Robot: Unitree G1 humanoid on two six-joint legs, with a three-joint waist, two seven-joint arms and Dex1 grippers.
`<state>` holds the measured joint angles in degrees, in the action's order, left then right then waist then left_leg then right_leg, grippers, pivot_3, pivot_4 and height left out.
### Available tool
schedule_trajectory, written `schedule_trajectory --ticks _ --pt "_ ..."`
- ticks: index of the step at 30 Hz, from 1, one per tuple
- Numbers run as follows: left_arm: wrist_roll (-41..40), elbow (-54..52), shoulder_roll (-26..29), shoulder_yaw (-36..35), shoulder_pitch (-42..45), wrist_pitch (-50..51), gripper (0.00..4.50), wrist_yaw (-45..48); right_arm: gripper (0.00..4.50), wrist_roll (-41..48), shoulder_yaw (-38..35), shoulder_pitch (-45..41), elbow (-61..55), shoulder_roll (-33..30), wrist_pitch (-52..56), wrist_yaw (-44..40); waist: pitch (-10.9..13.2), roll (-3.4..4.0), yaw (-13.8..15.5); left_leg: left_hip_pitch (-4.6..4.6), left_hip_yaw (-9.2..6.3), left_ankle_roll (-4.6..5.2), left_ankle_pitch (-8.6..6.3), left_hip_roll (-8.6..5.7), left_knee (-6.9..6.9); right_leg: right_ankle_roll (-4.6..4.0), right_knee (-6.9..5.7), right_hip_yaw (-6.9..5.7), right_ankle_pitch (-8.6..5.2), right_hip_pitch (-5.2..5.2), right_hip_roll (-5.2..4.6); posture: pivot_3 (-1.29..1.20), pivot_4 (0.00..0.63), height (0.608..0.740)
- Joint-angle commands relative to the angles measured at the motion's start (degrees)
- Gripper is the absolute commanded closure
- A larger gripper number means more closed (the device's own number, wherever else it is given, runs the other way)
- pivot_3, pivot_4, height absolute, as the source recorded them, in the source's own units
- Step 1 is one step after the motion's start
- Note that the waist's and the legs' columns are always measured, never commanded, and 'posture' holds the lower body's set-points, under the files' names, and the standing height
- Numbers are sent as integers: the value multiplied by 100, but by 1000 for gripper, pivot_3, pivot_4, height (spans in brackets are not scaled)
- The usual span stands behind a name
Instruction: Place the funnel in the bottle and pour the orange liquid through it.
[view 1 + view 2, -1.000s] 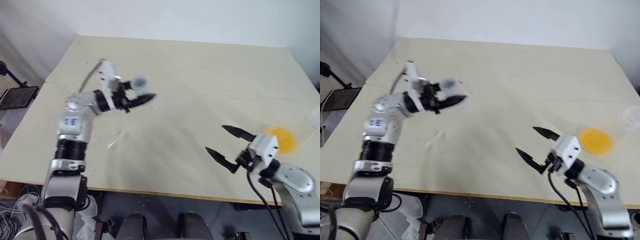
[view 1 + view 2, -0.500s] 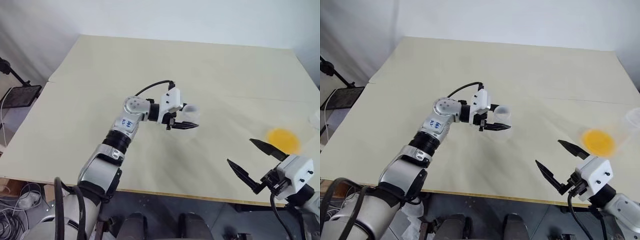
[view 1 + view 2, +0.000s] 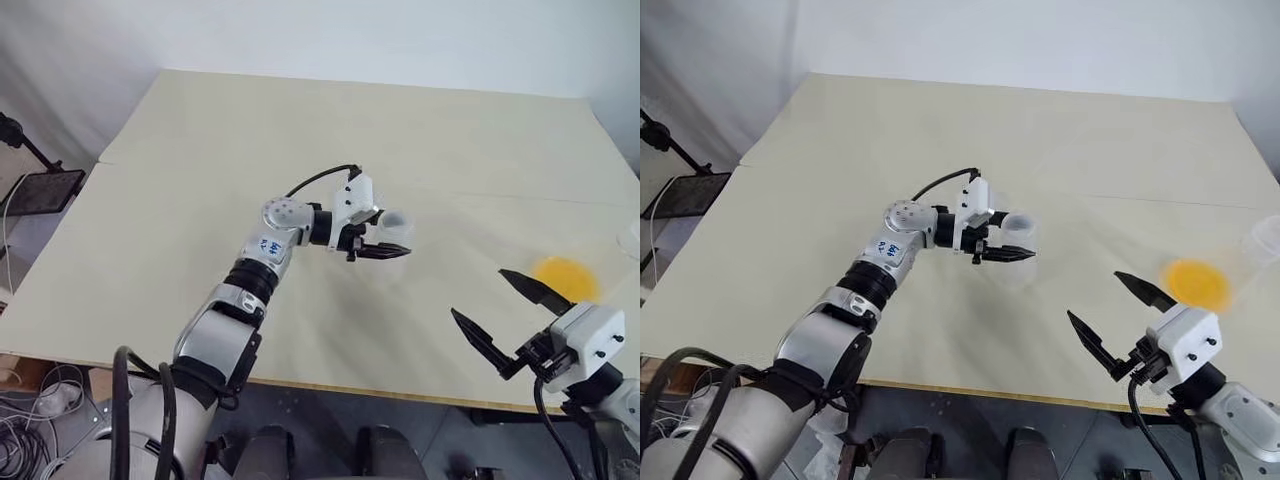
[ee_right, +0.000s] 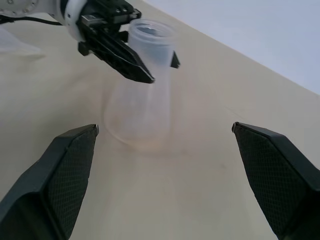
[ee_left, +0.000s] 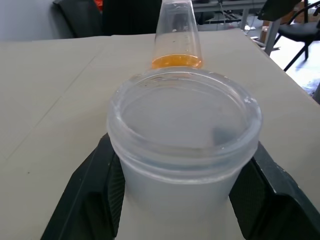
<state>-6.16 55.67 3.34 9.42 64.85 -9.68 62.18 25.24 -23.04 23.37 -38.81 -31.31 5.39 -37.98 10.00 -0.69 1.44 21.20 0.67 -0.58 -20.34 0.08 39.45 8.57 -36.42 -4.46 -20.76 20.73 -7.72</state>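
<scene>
My left gripper (image 3: 390, 242) is shut on the neck of the clear bottle (image 4: 140, 100), with a black finger on each side below its wide rim (image 5: 185, 105). The bottle stands upright near the middle of the table, its broader base on or just above the top. Past it, to the right, the orange liquid (image 3: 565, 280) lies in the bottom of a clear conical flask (image 5: 176, 30). My right gripper (image 3: 478, 293) hangs open and empty near the front edge, left of that flask. A faint clear shape (image 4: 12, 44) under the left arm may be the funnel.
A clear cup (image 3: 1265, 237) stands at the table's far right edge. The beige table (image 3: 300, 130) is bare at the back and on the left. A black stand (image 3: 20, 140) is on the floor past the left edge.
My left arm swung from the table's left side rightward and down to the middle, carrying the bottle, then crept a little further right. My right gripper drew back toward the front edge, still open.
</scene>
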Motion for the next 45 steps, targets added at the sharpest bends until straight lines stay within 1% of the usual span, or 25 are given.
schedule_trajectory --ticks 1,2,3,7,8,14,18,21,25,26,28,30,33,36,37,40,41,45 --pt "-34 78 -135 -127 192 -100 2092 22 0 52 -102 4 -221 -20 -10 56 0 0 2 0 -1 0 0 0 0 0 0 -1 0 0 0 0 150 740" --pt "-30 105 -144 -135 204 -97 2092 44 0 60 -112 3 -225 -23 -7 56 0 0 2 0 0 0 0 0 0 0 0 -1 0 0 0 0 150 740" --pt "2 132 -139 -140 218 -150 1382 15 0 61 -114 -3 -228 -26 0 59 0 0 1 0 -1 0 0 0 0 0 0 -1 0 0 0 0 150 740" --pt "-54 81 -75 -223 251 -125 192 76 0 64 -114 35 -273 0 7 76 0 0 0 0 -1 0 0 0 0 0 -1 -1 0 0 0 0 150 740" --pt "-80 40 -63 -259 240 -178 63 104 0 61 -104 44 -278 9 9 81 0 0 -1 0 -1 0 0 0 -1 0 -1 -1 0 0 0 0 150 740" --pt "-215 -204 112 -357 124 84 63 653 0 46 -52 37 -292 23 28 112 0 0 -5 -1 -1 0 0 0 0 0 -2 -2 0 0 1 0 150 740" --pt "-237 -162 374 -474 90 351 63 716 0 62 -21 42 -269 35 26 94 0 1 -10 -2 -1 0 0 1 0 0 -2 -2 0 1 1 0 150 740" --pt "-353 -305 406 -704 -3 43 63 524 0 42 55 22 -217 56 -3 73 0 1 -9 -2 -2 0 0 1 0 0 -2 -2 0 0 1 0 150 740" --pt "-687 -958 663 -1042 -370 -135 63 689 0 34 288 -174 -78 36 -20 -8 0 1 -13 -1 -6 0 0 1 1 0 -3 -2 0 0 0 0 150 740" --pt "-794 -1190 803 -1157 -511 -215 63 739 0 45 368 -278 -25 -5 -11 -61 0 1 -38 -1 -6 0 0 2 1 0 -4 -2 0 0 0 0 150 740" --pt "-1050 -1711 1144 -1368 -825 22 63 814 0 158 504 -490 82 -101 50 -226 0 2 -106 -3 -5 0 0 5 0 0 -5 -2 0 0 1 0 150 740" --pt "-1136 -2139 1543 -1465 -1189 203 63 849 0 239 624 -700 216 -210 94 -433 0 7 -155 -6 -9 -2 1 9 0 0 -9 -4 0 0 5 0 150 740" --pt "-1244 -2717 2241 -1854 -1954 423 63 564 0 359 904 -1133 447 -426 199 -804 -2 10 -211 -19 -19 -3 2 15 -5 0 -11 0 0 -4 6 0 150 740" --pt "-1356 -3335 2994 -2567 -3110 564 63 168 0 422 1281 -1695 613 -602 316 -1153 -1 11 -272 -19 -55 -3 2 15 -5 -1 -12 2 0 -3 4 0 150 740" --pt "-1389 -3496 3159 -2737 -3410 588 63 58 0 428 1368 -1826 653 -633 330 -1223 0 11 -293 -20 -60 -4 1 18 -4 -1 -12 1 0 -4 5 0 150 740" --pt "-1702 -4009 3497 -3590 -4448 985 63 -481 0 407 1688 -2222 763 -743 353 -1533 1 9 -293 -16 -73 -3 1 20 -3 -1 -9 -2 0 -7 -1 0 150 740" --pt "-1751 -4137 3551 -3731 -4677 1032 63 -579 0 395 1744 -2285 785 -765 344 -1600 1 8 -276 -16 -76 -3 1 42 -3 0 -9 -3 0 -9 -5 0 150 740" --pt "-2128 -4915 3640 -4428 -5885 1580 63 -898 0 376 2018 -2543 876 -843 354 -1899 1 8 -149 -13 -91 -1 -1 36 6 0 -4 -7 0 -22 -10 0 150 740"
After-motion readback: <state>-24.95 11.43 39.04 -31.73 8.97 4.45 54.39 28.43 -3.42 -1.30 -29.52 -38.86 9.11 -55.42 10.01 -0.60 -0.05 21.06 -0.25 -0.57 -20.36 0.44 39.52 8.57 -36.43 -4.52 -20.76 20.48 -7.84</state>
